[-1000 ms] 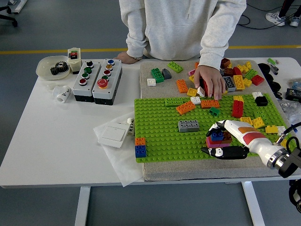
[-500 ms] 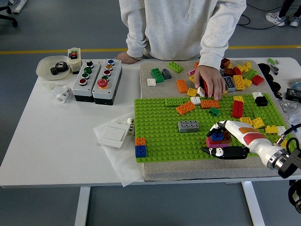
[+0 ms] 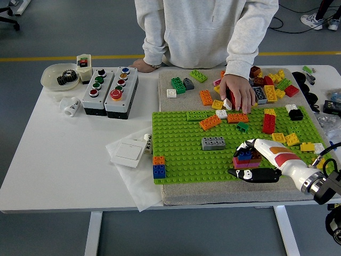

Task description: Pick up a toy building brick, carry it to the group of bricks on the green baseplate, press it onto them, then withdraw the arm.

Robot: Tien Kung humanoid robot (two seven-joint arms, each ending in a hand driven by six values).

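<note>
My right hand [image 3: 250,159], white with black fingers, lies low over the green baseplate [image 3: 181,144] at its front right. Its fingers are curled around a small stack of bricks [image 3: 244,158]: blue on top, brown beside it, pink underneath. The stack sits on the baseplate studs. A grey brick [image 3: 213,142] stands on the plate to the left of the stack. An orange-on-blue stack [image 3: 159,167] sits at the plate's front left corner. The left arm is out of view.
A person stands at the far side, one hand [image 3: 237,92] resting on a red brick among loose bricks [image 3: 272,85] behind the plate. A button box [image 3: 109,90], a bowl with a gear [image 3: 60,76] and a white switch plate [image 3: 128,152] lie to the left.
My right hand and forearm have slid slightly toward the near edge and lower; the stack in its fingers stays on the plate. The person's hand has not moved.
</note>
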